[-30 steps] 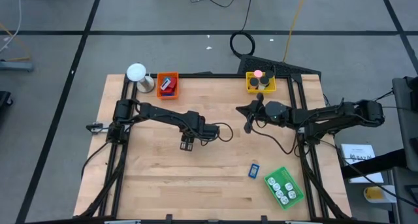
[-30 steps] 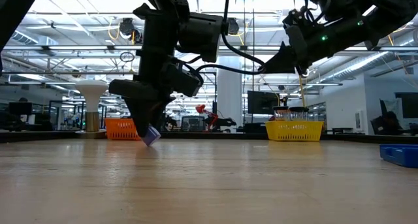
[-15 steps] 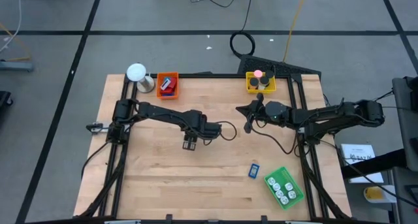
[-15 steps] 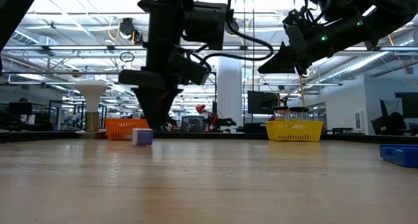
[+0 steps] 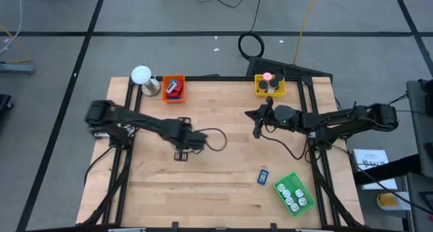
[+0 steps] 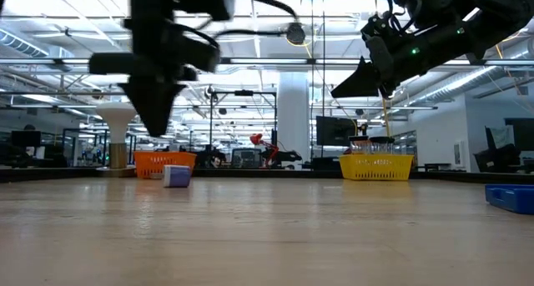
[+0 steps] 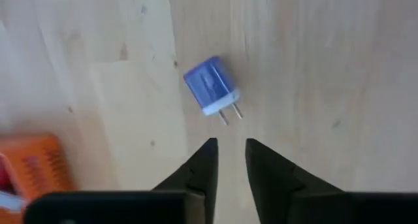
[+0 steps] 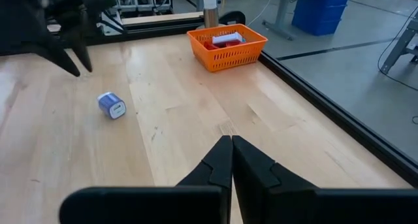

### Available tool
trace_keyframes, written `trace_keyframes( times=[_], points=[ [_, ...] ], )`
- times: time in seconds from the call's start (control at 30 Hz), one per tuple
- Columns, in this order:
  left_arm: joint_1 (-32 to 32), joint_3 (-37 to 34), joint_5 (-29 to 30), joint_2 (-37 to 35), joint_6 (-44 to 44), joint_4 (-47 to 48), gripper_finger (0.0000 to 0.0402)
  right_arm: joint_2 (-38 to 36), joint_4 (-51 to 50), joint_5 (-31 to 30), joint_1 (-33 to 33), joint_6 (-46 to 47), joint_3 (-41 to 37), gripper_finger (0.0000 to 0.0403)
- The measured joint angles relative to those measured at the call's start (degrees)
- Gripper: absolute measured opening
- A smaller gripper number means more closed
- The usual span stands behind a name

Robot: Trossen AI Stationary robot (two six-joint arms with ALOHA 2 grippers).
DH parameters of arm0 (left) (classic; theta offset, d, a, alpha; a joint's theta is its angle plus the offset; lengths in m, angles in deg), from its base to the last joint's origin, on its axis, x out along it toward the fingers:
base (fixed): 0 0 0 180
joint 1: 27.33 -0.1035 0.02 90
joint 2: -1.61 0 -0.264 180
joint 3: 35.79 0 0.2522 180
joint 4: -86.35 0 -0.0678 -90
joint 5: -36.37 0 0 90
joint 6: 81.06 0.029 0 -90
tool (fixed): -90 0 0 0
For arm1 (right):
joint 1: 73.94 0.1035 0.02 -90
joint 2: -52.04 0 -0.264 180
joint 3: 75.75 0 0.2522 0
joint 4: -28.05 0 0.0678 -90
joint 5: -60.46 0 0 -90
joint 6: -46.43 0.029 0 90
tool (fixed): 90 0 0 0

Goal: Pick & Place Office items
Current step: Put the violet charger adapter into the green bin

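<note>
1. My left claw [image 5: 180, 155] hangs above the worktop [image 5: 223, 191], left of centre; its fingers [image 7: 204, 165] stand a little apart with a narrow gap between them, and they hold nothing.
2. The blue plug adapter [image 7: 211, 87] lies loose on the bare wood just ahead of those fingers, on its side, its two prongs pointing toward the claw; in the low view it sits on the worktop in front of the orange tray [image 6: 155, 163]; in the right wrist view it rests well short of that tray.
3. My right claw [image 5: 257, 130] is raised over the right half of the worktop; its fingers [image 8: 222, 160] are pressed together, tips touching, with nothing between them.
4. The orange tray stands at the far edge holding red and pale pieces; beside it is the white ball-topped object [image 5: 141, 76].
5. The yellow tray [image 5: 269, 87] at the far right holds a pink roll [image 5: 268, 76] and dark discs.
6. A blue rectangle [image 5: 262, 176] lies near the green tray [image 5: 294, 193] at the front right; that tray carries several pale pieces.
</note>
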Motion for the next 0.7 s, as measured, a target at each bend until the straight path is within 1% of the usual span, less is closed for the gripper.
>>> trace_keyframes(
  times=[0.07, 0.13, 0.2, 0.27, 0.3, 0.37, 0.47, 0.57, 0.63, 0.7],
  points=[
    [0.0, -6.8, -0.4, -5.6, -3.9, -9.2, 0.0070, 0.0, 0.1, 0.0, 0.0, 0.0, 0.0, 0.0001],
    [-0.2, -13.0, -2.4, -10.0, -7.6, -18.2, 0.0065, 0.0, 0.5, 0.0, 0.0, 0.0, 0.0, 0.0002],
    [-0.2, -18.2, -3.9, -12.5, -10.5, -25.6, 0.0066, 0.0, 0.6, 0.0, 0.0, 0.0, 0.0, 0.0001],
    [-0.2, -21.9, -4.5, -13.5, -12.8, -31.2, 0.0078, 0.0, 0.9, 0.0, 0.0, 0.0, 0.0, 0.0001],
    [-0.2, -23.2, -4.4, -13.5, -13.8, -33.7, 0.0088, 0.0, 1.2, 0.0, 0.0, 0.0, 0.0, 0.0001],
    [-0.1, -25.0, -2.6, -13.1, -15.5, -35.6, 0.0116, 0.0, 1.8, 0.0, 0.0, 0.0, 0.0, 0.0002],
    [-0.2, -26.3, 0.9, -12.0, -16.6, -37.5, 0.0170, 0.0, 1.8, 0.0, 0.0, 0.0, 0.0, 0.0001],
    [-0.4, -27.2, 1.6, -11.0, -17.4, -40.9, 0.0224, 0.0, 1.8, 0.0, 0.0, 0.0, 0.0, 0.0002],
    [-0.5, -28.0, 1.6, -10.2, -17.3, -43.7, 0.0250, 0.0, 1.9, 0.1, 0.0, 0.0, 0.0, 0.0001],
    [-1.1, -28.2, 2.0, -9.0, -17.4, -45.0, 0.0265, 0.0, 1.8, 0.1, 0.0, 0.0, 0.0, 0.0001]
  ],
)
